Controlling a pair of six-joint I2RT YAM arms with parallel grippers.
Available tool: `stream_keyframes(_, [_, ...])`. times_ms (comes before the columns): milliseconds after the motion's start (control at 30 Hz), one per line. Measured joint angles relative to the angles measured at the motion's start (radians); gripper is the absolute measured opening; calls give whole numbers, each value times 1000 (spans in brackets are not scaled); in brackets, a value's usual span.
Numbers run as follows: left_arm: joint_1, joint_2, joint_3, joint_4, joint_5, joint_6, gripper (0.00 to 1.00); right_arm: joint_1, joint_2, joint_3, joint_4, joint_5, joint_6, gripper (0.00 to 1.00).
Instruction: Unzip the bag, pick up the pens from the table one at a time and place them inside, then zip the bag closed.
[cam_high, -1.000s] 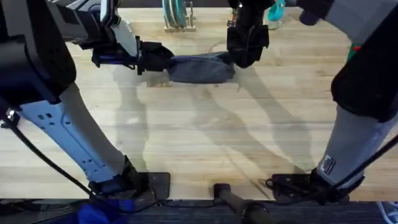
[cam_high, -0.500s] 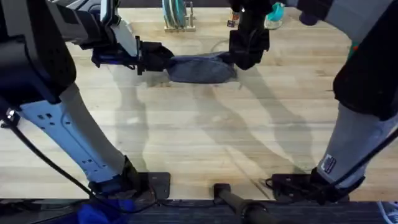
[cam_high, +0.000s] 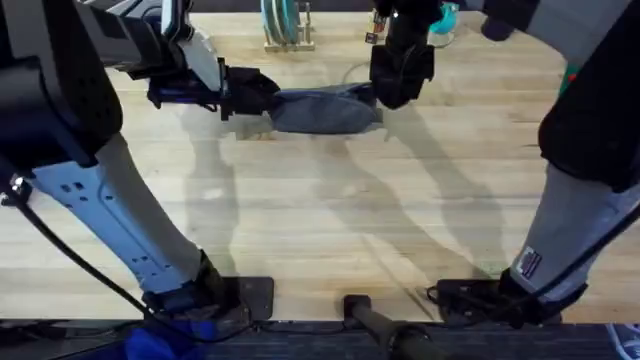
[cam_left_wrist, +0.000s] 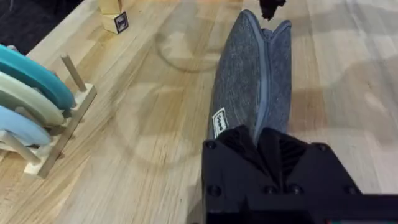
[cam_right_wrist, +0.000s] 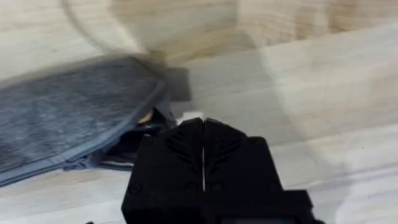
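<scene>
So the desk (cam_high: 330, 220) is a big pale plank top, and most of it is bare wood with arm shadows across it. At the far side, about centre, the bag (cam_high: 322, 110) lies lengthwise, a blue-grey pouch with one arm at each end.

Both arms reach out from the near edge. The left one comes in from the left, and its claw (cam_high: 262, 97) sits right at the bag's left end. In the left wrist view the black fingers (cam_left_wrist: 239, 144) are pinched together on that end of the fabric, next to a small white label, so it's clamped on the bag (cam_left_wrist: 252, 81). From there the zipper seam runs away along the top towards the far end, where the other claw's tip pokes in.

The right claw (cam_high: 398, 85) hangs over the bag's right end, pointing down. In the right wrist view its two fingers (cam_right_wrist: 186, 146) are pressed flat against each other with just a thin line between, so closed. They sit just beside the rounded end of the bag (cam_right_wrist: 68, 106), where the zipper gapes a little and something dark shows inside. Whether they actually pinch the pull tab, I can't tell.

Behind the bag, a wooden rack with teal and pale discs (cam_left_wrist: 28, 93) stands at the desk's far edge.
</scene>
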Motion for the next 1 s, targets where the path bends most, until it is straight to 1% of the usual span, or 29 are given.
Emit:
stream_keyframes(67, [0,0,0,1,0,0,41,0,-4,-1,15,-10,0,34])
stream_keyframes(100, [0,0,0,3,0,0,41,0,-10,-2,17,-13,2,120])
stream_keyframes(133, [0,0,0,3,0,0,41,0,-20,-3,16,-16,0,278])
stream_keyframes(167, [0,0,0,3,0,0,41,0,-30,-4,15,-17,0,406])
stream_keyframes(267, [0,0,0,3,0,0,41,-2,-79,-4,9,-17,0,849])
stream_keyframes(300, [0,0,0,3,0,0,41,-2,-99,-4,6,-17,0,956])
stream_keyframes(333, [0,0,0,3,0,0,41,-3,-118,-4,6,-17,0,985])
stream_keyframes(367, [0,0,0,3,0,0,41,-3,-139,-4,6,-16,1,992])
stream_keyframes(533, [0,0,0,3,0,0,41,-4,-206,-4,5,-17,8,995])
stream_keyframes(767, [0,0,0,3,0,-11,41,-4,-243,-8,1,-16,20,995])
stream_keyframes(867, [0,0,0,3,0,-15,41,-4,-268,-45,3,-12,24,992])
stream_keyframes(1000, [0,0,0,3,0,-15,41,-4,-343,-148,41,-9,27,992])
